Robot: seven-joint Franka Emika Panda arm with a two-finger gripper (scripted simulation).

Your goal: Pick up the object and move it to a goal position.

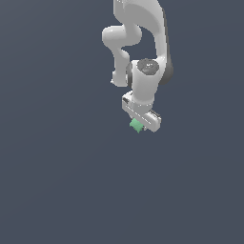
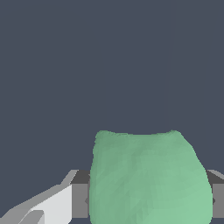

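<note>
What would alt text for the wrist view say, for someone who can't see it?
A green block fills the lower part of the picture, wedged between the two grey fingers of the robot's claw, which touch its sides. Behind it is only a plain dark blue-grey background, and a bit of the claw's white body shows at one corner.

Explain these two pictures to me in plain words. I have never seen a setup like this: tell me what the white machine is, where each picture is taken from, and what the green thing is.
These are renders from a simulator, not photographs. The white machine is a jointed robot arm. At its end sits a gripper, a two-fingered clamp. The exterior view comes from a camera off the arm, looking at a plain dark grey surface. The wrist view comes from a camera on the arm's wrist, so it looks along the gripper. The green thing is a small block, filling much of the wrist view. Grey fingers sit on either side of it, so it appears to be held.
</note>
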